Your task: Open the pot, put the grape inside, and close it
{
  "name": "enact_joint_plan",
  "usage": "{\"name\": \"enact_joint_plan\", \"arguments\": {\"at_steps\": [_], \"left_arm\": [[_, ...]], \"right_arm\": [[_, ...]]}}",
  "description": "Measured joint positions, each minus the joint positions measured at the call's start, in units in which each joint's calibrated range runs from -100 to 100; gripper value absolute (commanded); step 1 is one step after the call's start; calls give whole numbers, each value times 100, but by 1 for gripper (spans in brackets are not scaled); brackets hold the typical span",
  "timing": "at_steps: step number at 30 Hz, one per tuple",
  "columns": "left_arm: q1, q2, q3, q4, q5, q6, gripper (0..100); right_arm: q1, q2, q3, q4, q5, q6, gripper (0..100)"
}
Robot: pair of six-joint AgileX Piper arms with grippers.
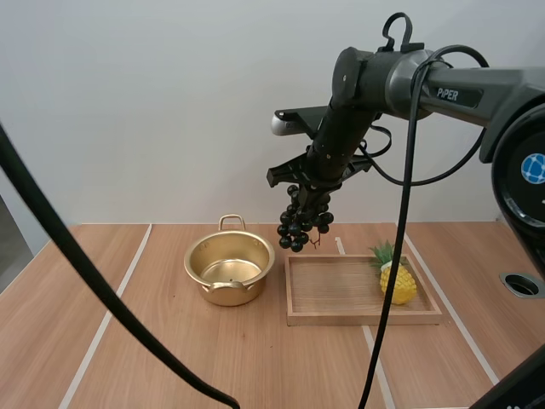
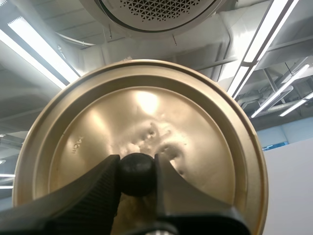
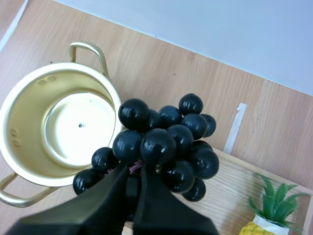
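Observation:
The gold pot stands uncovered on the table, left of the wooden tray. My right gripper is shut on a bunch of black grapes that hangs in the air over the tray's left end, just right of the pot. In the right wrist view the grapes are pinched at my right gripper, beside the pot. My left gripper is shut on the black knob of the gold lid, held up off the pot.
A small yellow toy pineapple lies at the right end of the tray, also near the grapes as a toy pineapple in the right wrist view. White tape lines cross the table.

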State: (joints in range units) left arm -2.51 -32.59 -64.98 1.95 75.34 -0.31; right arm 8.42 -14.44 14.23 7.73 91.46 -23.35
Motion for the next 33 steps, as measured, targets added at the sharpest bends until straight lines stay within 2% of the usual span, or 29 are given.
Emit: {"name": "enact_joint_plan", "arguments": {"at_steps": [5,15,28,33], "left_arm": [[0,0,0,16,0,0,0],[0,0,0,129,0,0,0],[0,0,0,129,386,0,0],[0,0,0,129,392,0,0]], "right_arm": [[0,-47,-216,90,376,-26,0],[42,-62,-339,935,530,-741,0],[640,365,-355,987,-58,-1214,0],[808,645,-519,721,-424,-1223,0]]}}
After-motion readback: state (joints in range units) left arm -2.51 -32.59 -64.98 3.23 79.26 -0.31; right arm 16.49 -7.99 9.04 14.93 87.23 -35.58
